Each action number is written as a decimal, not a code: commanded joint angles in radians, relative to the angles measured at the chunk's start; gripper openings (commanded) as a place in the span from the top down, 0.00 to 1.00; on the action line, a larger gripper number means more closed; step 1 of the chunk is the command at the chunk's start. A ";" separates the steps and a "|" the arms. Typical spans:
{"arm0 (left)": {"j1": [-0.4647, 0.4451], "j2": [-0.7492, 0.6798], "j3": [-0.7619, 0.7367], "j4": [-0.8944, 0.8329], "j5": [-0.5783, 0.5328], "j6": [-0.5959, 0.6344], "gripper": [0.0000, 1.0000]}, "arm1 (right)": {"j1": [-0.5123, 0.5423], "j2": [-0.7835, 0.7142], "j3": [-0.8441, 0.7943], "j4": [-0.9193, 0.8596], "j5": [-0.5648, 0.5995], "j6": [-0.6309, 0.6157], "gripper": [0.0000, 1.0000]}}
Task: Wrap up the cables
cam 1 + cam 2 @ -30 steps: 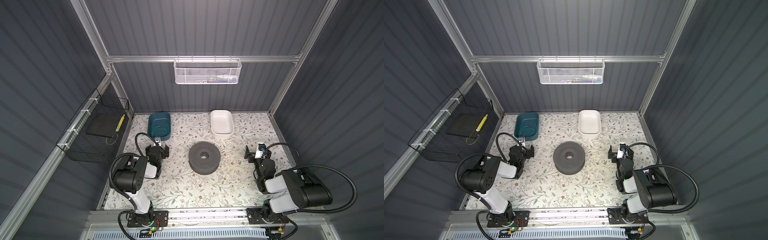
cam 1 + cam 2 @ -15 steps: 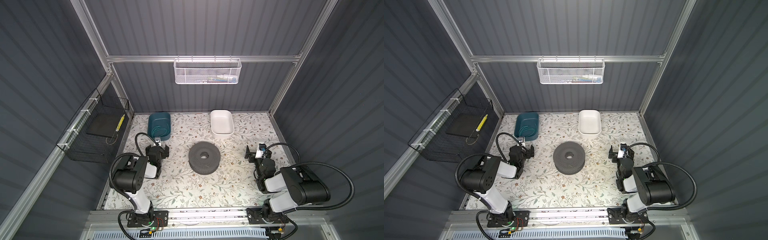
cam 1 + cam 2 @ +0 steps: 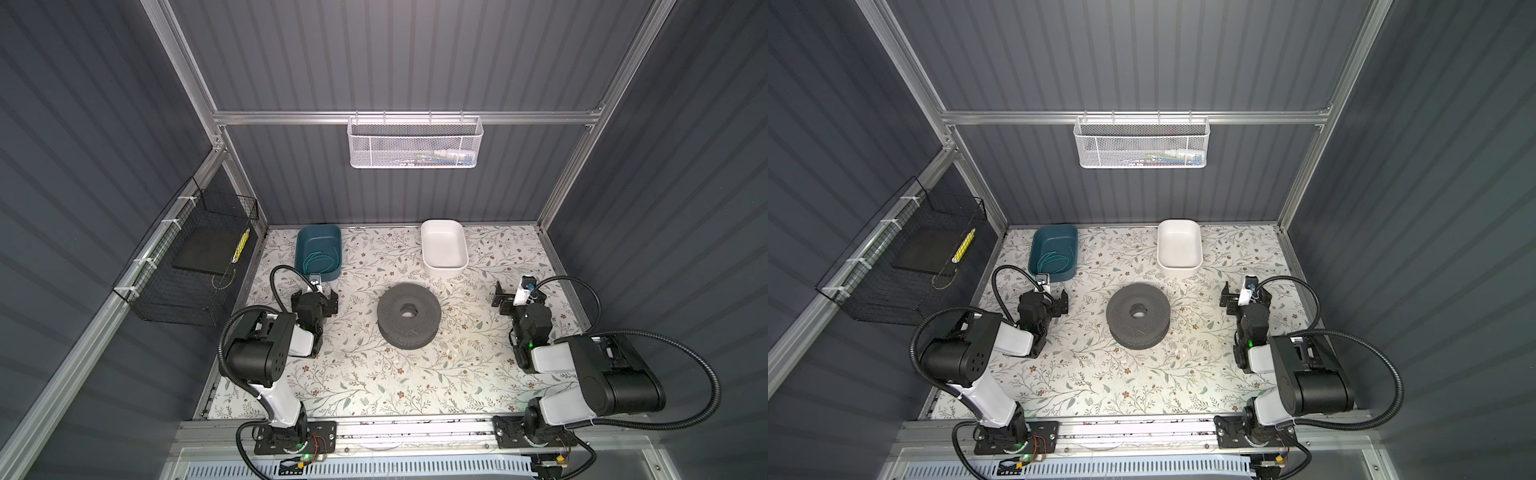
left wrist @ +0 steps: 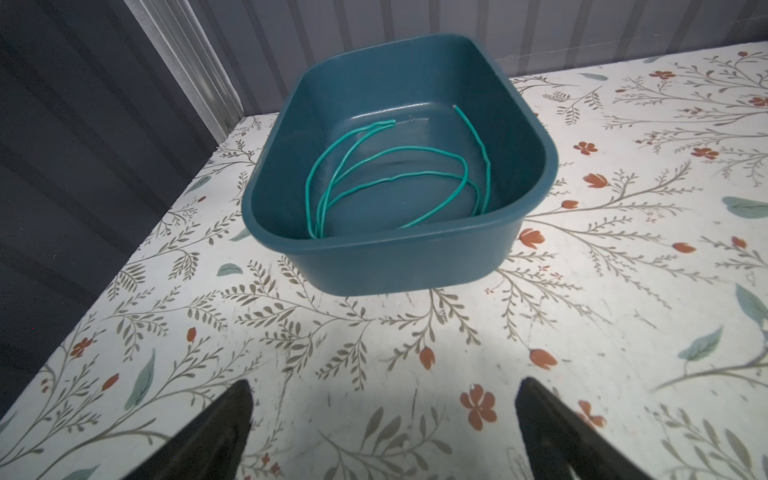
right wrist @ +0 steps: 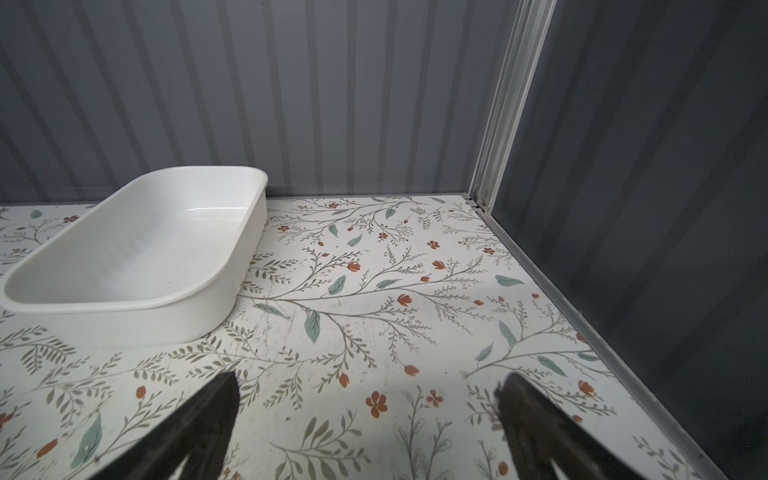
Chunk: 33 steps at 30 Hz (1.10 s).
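Observation:
The cables are in view. Thin teal-green cable (image 4: 399, 178) lies in loose loops inside the teal bin (image 4: 386, 266), which stands at the back left in both top views (image 3: 305, 249) (image 3: 1038, 245). My left gripper (image 3: 314, 296) (image 3: 1045, 296) (image 4: 384, 386) hovers low over the floral mat just in front of that bin, open and empty. My right gripper (image 3: 519, 295) (image 3: 1245, 294) (image 5: 369, 379) is open and empty too, over the mat near the right wall. It sits in front and to the right of the white bin (image 5: 124, 299).
A dark grey ring-shaped spool (image 3: 390, 320) (image 3: 1121, 320) lies flat mid-mat between the arms. The empty white bin (image 3: 428, 249) (image 3: 1165, 249) stands at the back. A black wire basket (image 3: 183, 266) with a short yellow strip (image 3: 242, 245) hangs on the left wall. A white mesh basket (image 3: 415, 143) hangs on the back wall.

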 commanded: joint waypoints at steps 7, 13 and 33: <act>0.007 -0.013 0.001 0.002 0.008 -0.015 0.01 | -0.025 -0.012 0.045 -0.152 0.013 0.063 0.01; 0.007 -0.013 0.001 0.002 0.008 -0.014 0.01 | -0.067 -0.015 0.068 -0.203 -0.012 0.109 0.01; 0.008 -0.012 0.003 -0.001 0.010 -0.014 0.00 | -0.067 -0.018 0.060 -0.194 -0.013 0.108 0.01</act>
